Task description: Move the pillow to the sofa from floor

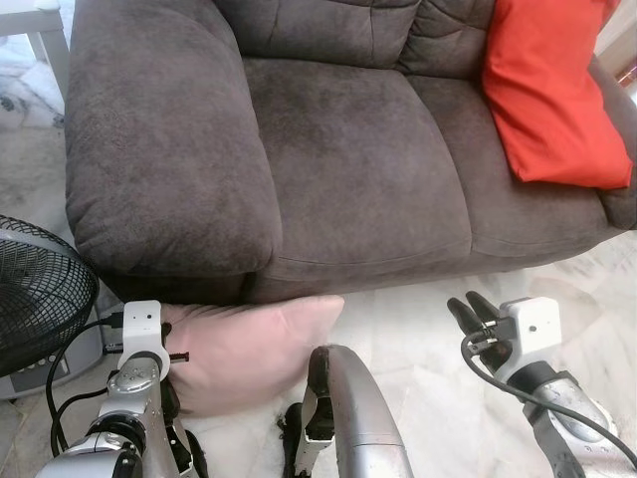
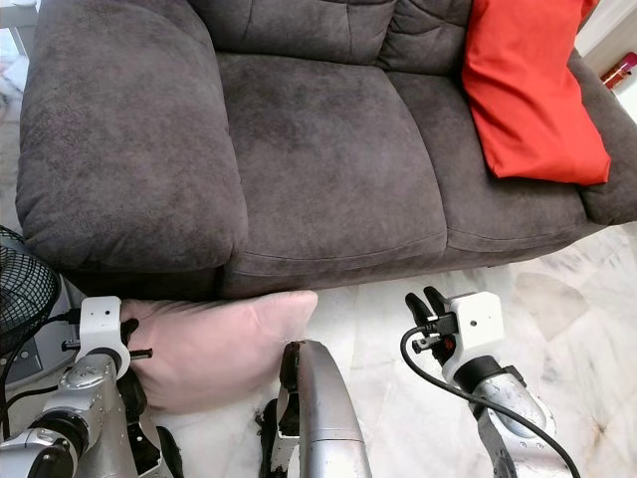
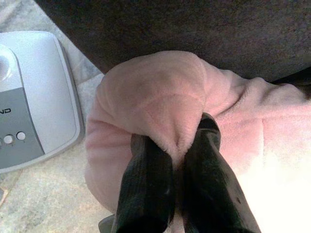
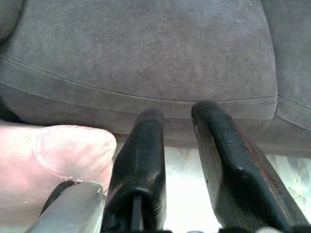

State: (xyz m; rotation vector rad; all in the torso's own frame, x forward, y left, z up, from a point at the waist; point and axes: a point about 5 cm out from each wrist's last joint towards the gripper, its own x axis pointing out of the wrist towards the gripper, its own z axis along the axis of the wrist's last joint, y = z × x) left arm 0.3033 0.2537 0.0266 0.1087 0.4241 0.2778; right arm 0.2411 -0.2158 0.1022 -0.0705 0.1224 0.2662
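**Desk:** Where's the pillow from where you sit?

**Me:** The pink pillow is down on the floor, its far edge tucked against the base of the grey sofa. My left gripper is on its far-left corner; I see both black fingers pinching a fold of the plush between them.

**Desk:** And the other side?

**Me:** My right gripper hangs over bare floor, well to the right of the pillow and apart from it. Its fingers are parted with nothing between them, pointing at the sofa's front edge.

**Desk:** Anything else close by?

**Me:** A white fan base sits just left of my left gripper. An orange cushion leans at the sofa's far right, beyond my right gripper.
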